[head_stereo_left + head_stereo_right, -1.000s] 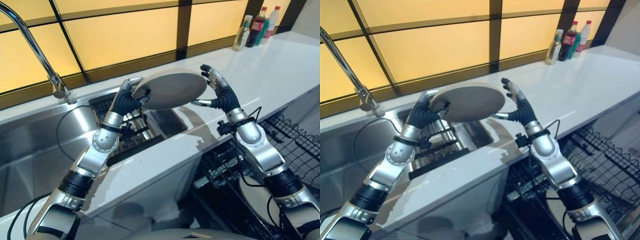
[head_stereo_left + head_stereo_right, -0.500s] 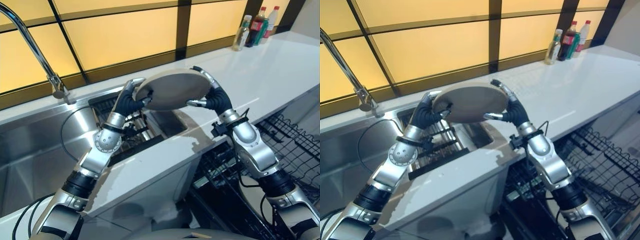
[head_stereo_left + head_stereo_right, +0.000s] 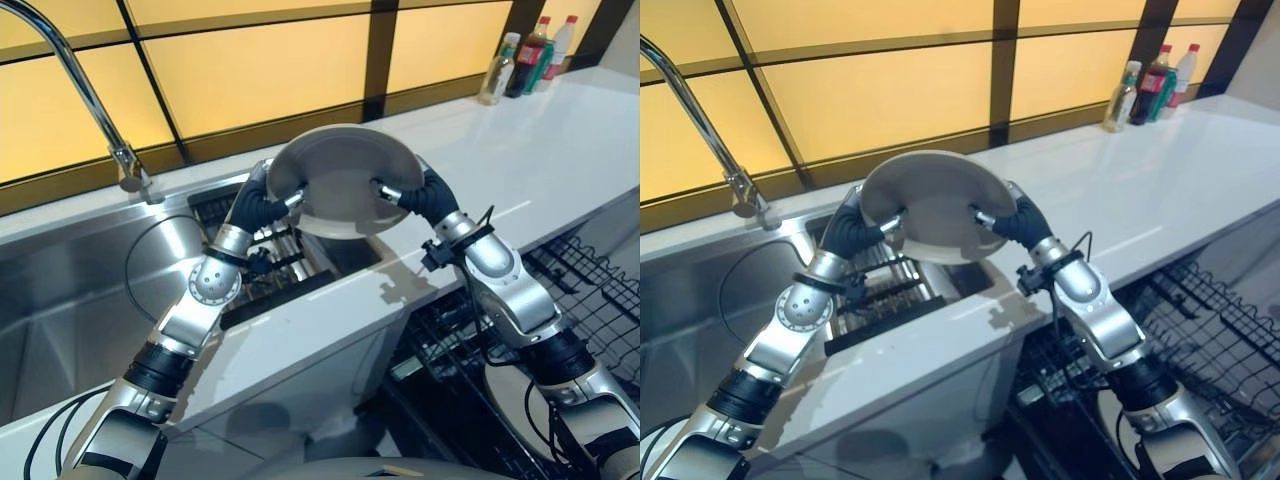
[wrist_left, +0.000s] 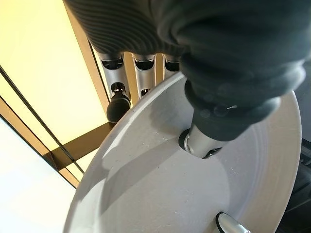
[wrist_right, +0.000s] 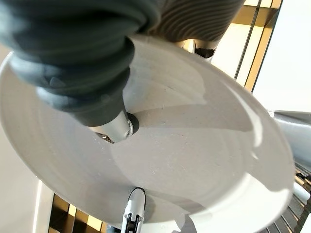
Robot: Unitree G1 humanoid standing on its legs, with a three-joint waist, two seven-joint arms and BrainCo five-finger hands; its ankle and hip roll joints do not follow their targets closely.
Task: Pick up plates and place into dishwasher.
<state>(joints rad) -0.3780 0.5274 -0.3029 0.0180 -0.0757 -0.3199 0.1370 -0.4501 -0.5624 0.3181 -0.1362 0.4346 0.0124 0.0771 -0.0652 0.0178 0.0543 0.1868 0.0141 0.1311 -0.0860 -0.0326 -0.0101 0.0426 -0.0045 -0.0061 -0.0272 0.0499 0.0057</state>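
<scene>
A round grey plate [image 3: 340, 175] is held in the air above the sink's dish rack, tilted so its hollow side faces me. My left hand [image 3: 258, 205] grips its left rim, thumb on the inside and fingers behind. My right hand [image 3: 420, 195] grips the right rim the same way. In the left wrist view the thumb presses on the plate [image 4: 160, 194]. The right wrist view shows that arm's thumb on the plate [image 5: 204, 160] too. The open dishwasher's black wire rack [image 3: 600, 300] lies low at my right, below the counter.
A dark dish rack [image 3: 275, 265] sits in the steel sink [image 3: 70, 290] under a tall faucet [image 3: 90, 100]. The white counter [image 3: 540, 150] runs to the right, with bottles [image 3: 530, 65] at its far end. Another plate [image 3: 515, 395] stands in the dishwasher rack.
My right hand came in from beside the plate and closed on its right rim. The plate tipped from nearly flat to facing me.
</scene>
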